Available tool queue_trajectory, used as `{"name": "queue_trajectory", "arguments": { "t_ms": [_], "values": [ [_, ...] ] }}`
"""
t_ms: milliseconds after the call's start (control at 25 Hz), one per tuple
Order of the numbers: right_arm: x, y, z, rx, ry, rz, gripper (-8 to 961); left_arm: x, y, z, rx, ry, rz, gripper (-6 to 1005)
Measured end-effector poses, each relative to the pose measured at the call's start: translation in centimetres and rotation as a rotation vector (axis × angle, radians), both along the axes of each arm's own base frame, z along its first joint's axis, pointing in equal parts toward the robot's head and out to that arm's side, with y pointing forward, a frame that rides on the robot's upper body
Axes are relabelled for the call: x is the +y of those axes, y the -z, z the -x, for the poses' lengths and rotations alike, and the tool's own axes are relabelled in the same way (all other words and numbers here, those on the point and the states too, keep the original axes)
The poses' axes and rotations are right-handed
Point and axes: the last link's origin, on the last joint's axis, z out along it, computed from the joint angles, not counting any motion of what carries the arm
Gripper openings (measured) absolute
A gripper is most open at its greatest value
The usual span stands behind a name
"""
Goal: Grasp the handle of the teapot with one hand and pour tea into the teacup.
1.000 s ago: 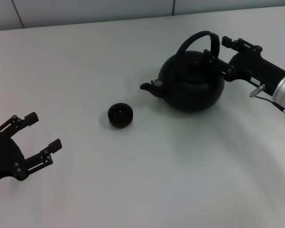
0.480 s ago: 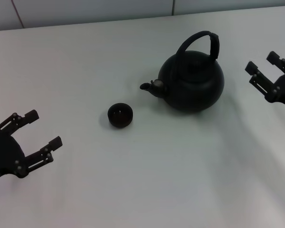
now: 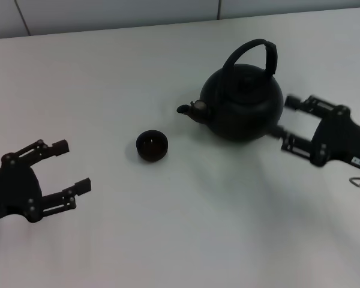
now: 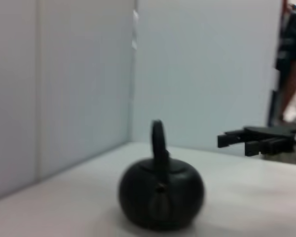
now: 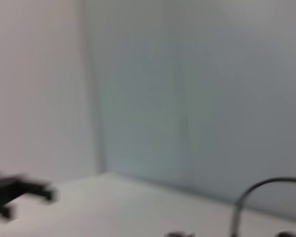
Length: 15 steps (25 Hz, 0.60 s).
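Nearest, the left gripper (image 3: 63, 168) hovers low over the white table (image 3: 180, 240), its 2 fingers spread apart. Farther in, the teacup (image 3: 152, 145) sits alone. Beyond, the teapot (image 3: 243, 105) stands upright, handle (image 3: 252, 54) raised; the right gripper (image 3: 289, 123), fingers apart, seemingly just beside its body.

White table (image 3: 168, 240); pale wall panels (image 4: 79, 74) behind.
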Motion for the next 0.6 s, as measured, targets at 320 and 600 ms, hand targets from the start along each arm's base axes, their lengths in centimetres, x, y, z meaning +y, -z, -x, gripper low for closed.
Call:
{"name": "queue_trajectory", "arguments": {
  "t_ms": [320, 600],
  "values": [
    [0.6, -1.0, 0.5, -0.205, -0.04, 0.281, 673, 2.7, -2.0, -1.0, 0.154, 0.003, 0.181, 847],
    [0.7, -1.0, 0.3, -0.255, -0.036, 0.319, 673, 3.1, -2.6, -0.9, 0.197, -0.016, 0.211, 847]
  ]
}}
